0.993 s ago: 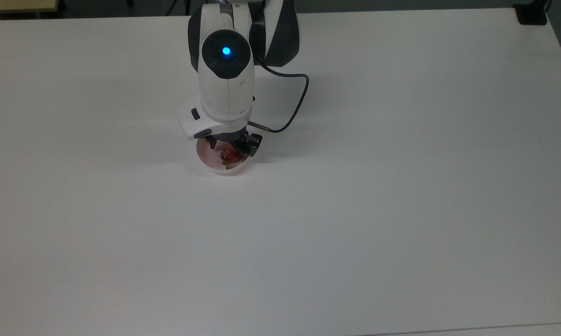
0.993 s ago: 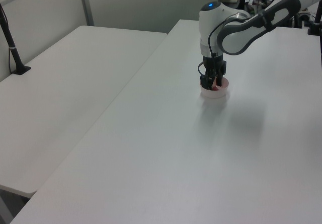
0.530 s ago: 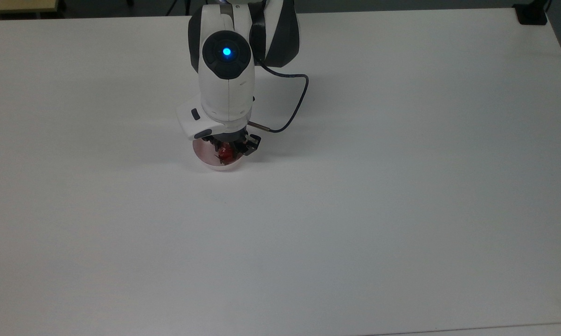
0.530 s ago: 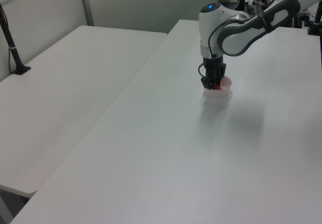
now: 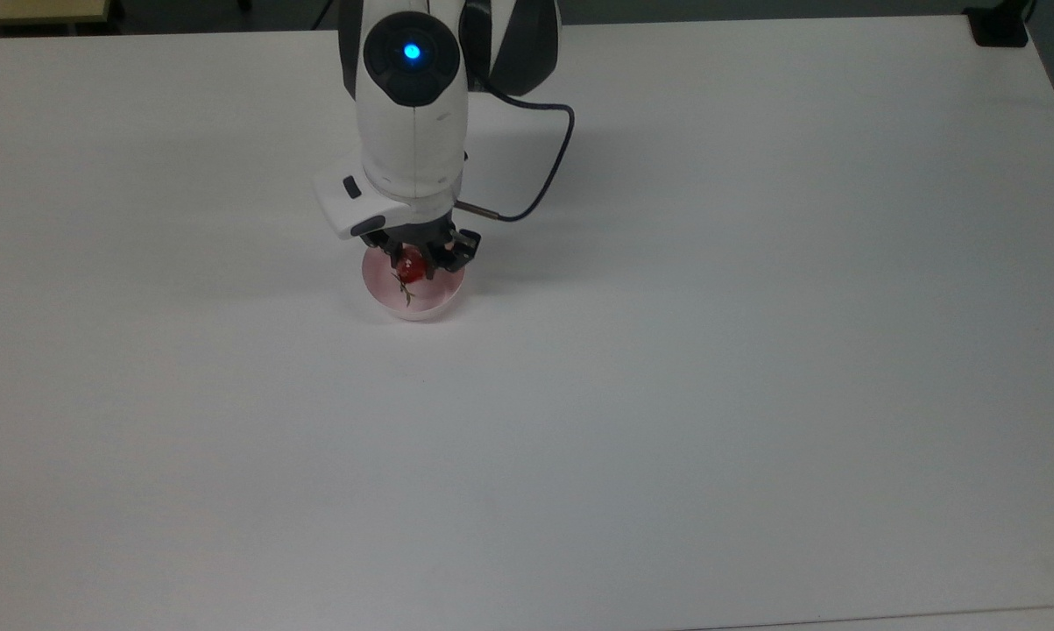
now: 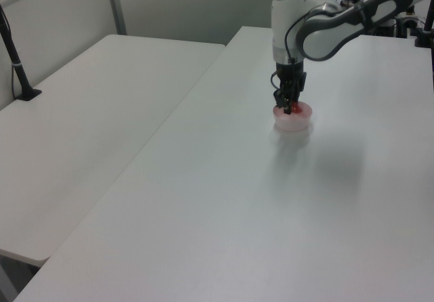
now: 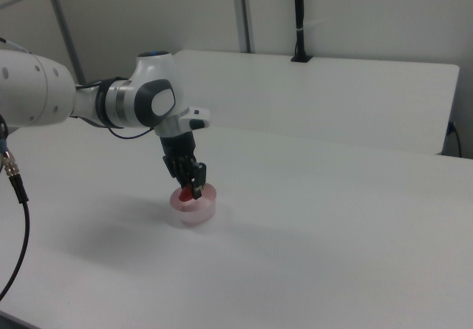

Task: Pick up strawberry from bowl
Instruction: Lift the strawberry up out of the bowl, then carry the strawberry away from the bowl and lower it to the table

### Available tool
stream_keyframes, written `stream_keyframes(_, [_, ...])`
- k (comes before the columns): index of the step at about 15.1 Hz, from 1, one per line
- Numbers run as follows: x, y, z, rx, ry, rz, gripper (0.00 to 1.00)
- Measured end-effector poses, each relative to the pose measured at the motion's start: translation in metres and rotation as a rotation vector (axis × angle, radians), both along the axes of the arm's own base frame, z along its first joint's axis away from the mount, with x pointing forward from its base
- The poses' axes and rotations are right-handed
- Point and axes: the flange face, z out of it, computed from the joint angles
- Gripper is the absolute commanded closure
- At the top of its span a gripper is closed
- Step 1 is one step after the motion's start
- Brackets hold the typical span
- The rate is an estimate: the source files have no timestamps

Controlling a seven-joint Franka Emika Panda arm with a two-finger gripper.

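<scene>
My tool (image 5: 417, 257) is pointing straight down over the bowl (image 5: 413, 298), and its two dark fingers (image 5: 449, 256) are clamping the strawberry (image 5: 411, 266) between them. In the right view, the strawberry (image 7: 188, 192) is showing as a red spot at my fingertips, sitting at about rim height of the bowl (image 7: 194, 204); I cannot tell whether it is clear of the bowl's inside or touching it. In the top view, a thin dark green stem is hanging from the fruit over the pink floor of the bowl.

The bowl is resting upright on the white table (image 5: 667, 394), in the far half of it as the top view shows, a little toward the top view's left of centre. In the left view, my tool (image 6: 287, 105) is standing directly above the bowl (image 6: 293, 119), with the strawberry (image 6: 290, 109) just visible between the fingers.

A dark cable (image 5: 544, 166) is looping out from my wrist toward the top view's right and is hanging above the table. A blue light (image 5: 412, 52) is glowing on the top of my arm. A second white table (image 6: 88, 132) is standing beside the first, on the left view's left.
</scene>
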Motion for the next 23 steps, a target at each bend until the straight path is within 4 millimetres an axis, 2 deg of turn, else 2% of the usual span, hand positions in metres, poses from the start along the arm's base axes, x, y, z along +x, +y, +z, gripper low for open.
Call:
stream_keyframes(4, [-0.022, -0.036, 0.028, 0.001, 0.128, 0.122, 0.68])
stream_keyframes(7, [-0.036, -0.067, 0.039, 0.018, 0.193, 0.186, 0.68])
stream_keyframes(9, [-0.044, -0.089, 0.029, 0.030, 0.223, 0.199, 0.67])
stream_keyframes(11, [-0.054, -0.106, 0.006, 0.020, 0.238, 0.211, 0.67])
stream_keyframes(13, [-0.060, -0.111, -0.021, 0.011, 0.222, 0.227, 0.67])
stream_keyframes(15, [-0.065, -0.111, -0.037, 0.011, 0.217, 0.235, 0.67])
stream_keyframes(18, [-0.067, -0.120, -0.037, 0.008, 0.215, 0.224, 0.67])
stream_keyframes(23, [-0.075, -0.161, -0.032, 0.008, 0.218, 0.244, 0.67])
